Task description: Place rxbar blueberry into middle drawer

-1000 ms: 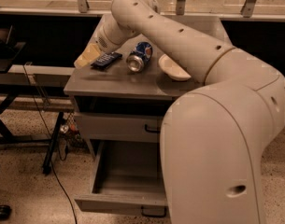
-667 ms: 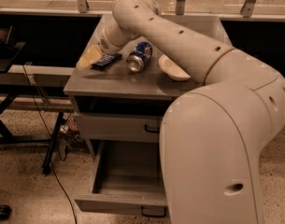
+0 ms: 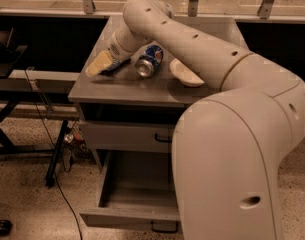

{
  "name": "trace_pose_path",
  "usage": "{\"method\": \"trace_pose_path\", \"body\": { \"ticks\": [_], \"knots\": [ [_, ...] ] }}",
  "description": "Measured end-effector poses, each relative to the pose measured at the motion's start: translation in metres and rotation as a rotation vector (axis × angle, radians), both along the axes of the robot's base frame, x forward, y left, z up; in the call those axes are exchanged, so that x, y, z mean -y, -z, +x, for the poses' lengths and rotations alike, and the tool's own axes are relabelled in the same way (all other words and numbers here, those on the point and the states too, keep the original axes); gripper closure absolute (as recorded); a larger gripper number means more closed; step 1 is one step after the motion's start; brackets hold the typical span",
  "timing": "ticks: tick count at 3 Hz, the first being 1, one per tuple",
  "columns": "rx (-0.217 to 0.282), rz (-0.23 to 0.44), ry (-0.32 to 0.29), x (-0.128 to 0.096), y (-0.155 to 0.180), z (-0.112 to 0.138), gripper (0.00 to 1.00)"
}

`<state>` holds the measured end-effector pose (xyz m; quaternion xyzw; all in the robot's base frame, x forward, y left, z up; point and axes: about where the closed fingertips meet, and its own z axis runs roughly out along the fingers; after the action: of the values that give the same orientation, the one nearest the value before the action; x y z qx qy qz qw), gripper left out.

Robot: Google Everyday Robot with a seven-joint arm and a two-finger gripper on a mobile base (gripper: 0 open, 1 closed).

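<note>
The rxbar blueberry, a slim dark-blue bar, lies on the grey cabinet top near its left edge. My gripper is down at the bar's left end and touches or covers it. The arm reaches over from the right. The middle drawer is pulled out below as a grey tray, and its black handle is at the front. It looks empty.
A blue soda can lies just right of the bar. A white bowl sits further right. A closed drawer front is above the open tray. My large arm body hides the cabinet's right side. Black stands and cables are on the left.
The gripper has settled slightly lower and closer onto the bar's left end. The bar, the can and the drawer have not moved.
</note>
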<state>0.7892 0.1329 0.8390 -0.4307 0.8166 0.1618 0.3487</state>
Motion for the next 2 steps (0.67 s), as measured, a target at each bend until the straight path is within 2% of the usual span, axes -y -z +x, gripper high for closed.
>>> {"method": "trace_pose_path", "body": {
  "ticks": [2],
  "knots": [
    [-0.022, -0.026, 0.019, 0.0123, 0.0081, 0.0006, 0.49]
  ]
}}
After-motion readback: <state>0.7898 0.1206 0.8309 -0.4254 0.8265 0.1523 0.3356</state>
